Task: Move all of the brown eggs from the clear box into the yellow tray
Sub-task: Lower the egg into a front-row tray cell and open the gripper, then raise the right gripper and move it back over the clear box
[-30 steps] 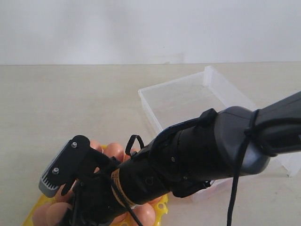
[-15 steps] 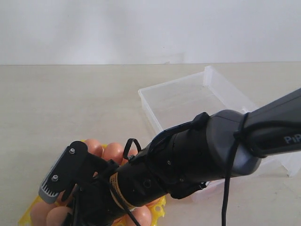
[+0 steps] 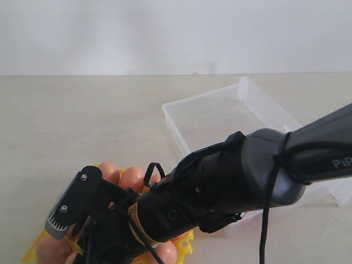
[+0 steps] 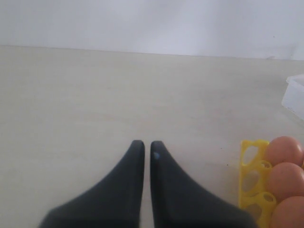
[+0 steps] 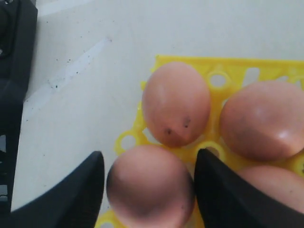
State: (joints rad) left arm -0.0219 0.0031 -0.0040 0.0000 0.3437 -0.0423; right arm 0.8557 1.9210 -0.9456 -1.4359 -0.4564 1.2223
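Observation:
The yellow tray [image 5: 186, 63] lies at the front left of the table and holds several brown eggs [image 5: 175, 102]. My right gripper [image 5: 148, 161] reaches down over the tray's edge cell next to the corner one. Its dark fingers [image 5: 85, 190] stand open on either side of one egg [image 5: 149, 185] that rests in that cell, a thin gap on each side. In the exterior view the right arm hides most of the tray [image 3: 187, 242]; three eggs [image 3: 133, 177] show behind it. The clear box [image 3: 220, 115] stands behind the arm, its visible part without eggs. My left gripper [image 4: 144, 144] is shut, well above bare table beside the tray [image 4: 251, 156].
The right arm [image 3: 236, 176] lies across the front of the clear box and hides its near edge. A pale wall runs along the far side of the beige table [image 3: 82, 121]. A corner of the box [image 4: 297, 95] shows in the left wrist view.
The right arm has sunk a little and shifted to the front left over the tray, then stayed nearly still. The eggs behind it have not moved.

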